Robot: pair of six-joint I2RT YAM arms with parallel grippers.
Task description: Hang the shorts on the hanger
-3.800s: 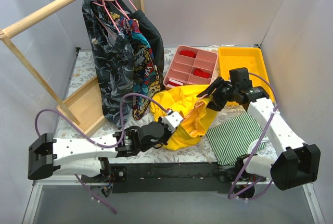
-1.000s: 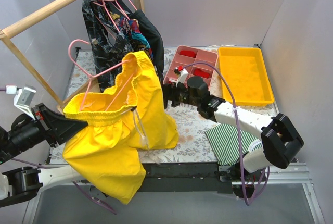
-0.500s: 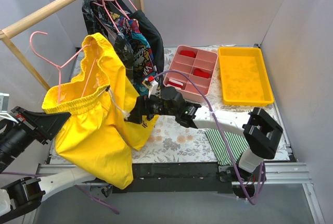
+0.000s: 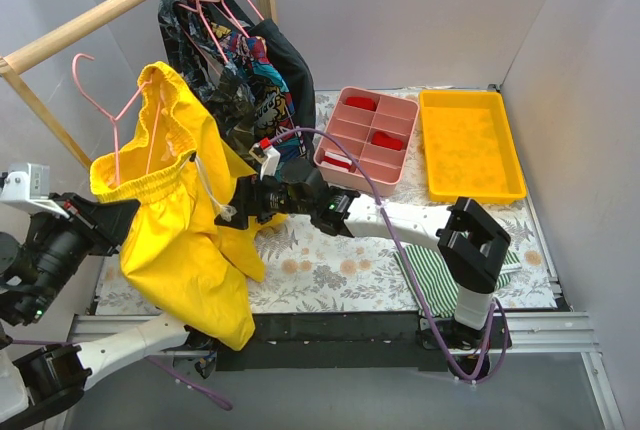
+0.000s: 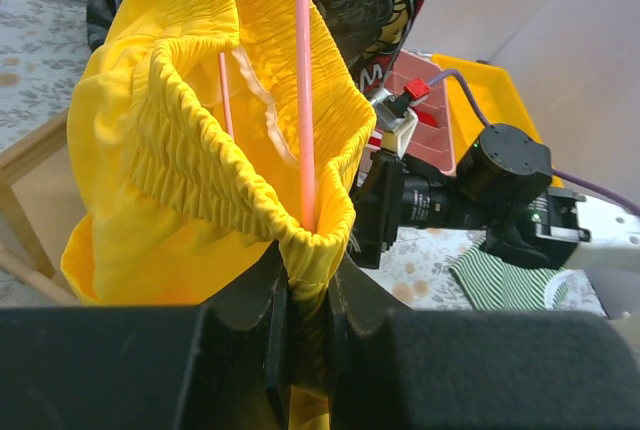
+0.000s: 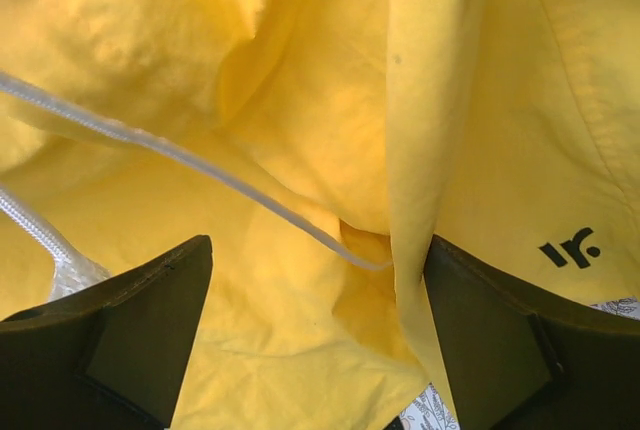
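Far left, the left gripper [image 4: 108, 218] is pinching tight on the gathered waistband of the shorts [image 4: 185, 250], holding them up off the table [image 4: 330, 262]. In the left wrist view the fingers [image 5: 268, 295] are pressing together on the yellow fold. The hanger [image 5: 301, 80] is running down inside the waistband to that pinch, and its hook [image 4: 85, 62] is sticking up above the fabric, below the wooden rail [image 4: 100, 15]. The shorts are hanging, legs dangling over the table's near left edge.

The right gripper [image 4: 228, 212] is reaching in at the shorts' right side. Its fingers [image 6: 130, 335] are standing spread, with yellow cloth and the drawstring [image 6: 200, 165] lying between them.

Behind, dark patterned garments [image 4: 240, 70] are hanging on the rail. Further right are a pink compartment tray [image 4: 347, 130], a striped cloth [image 4: 425, 275] and a yellow tray [image 4: 470, 150].
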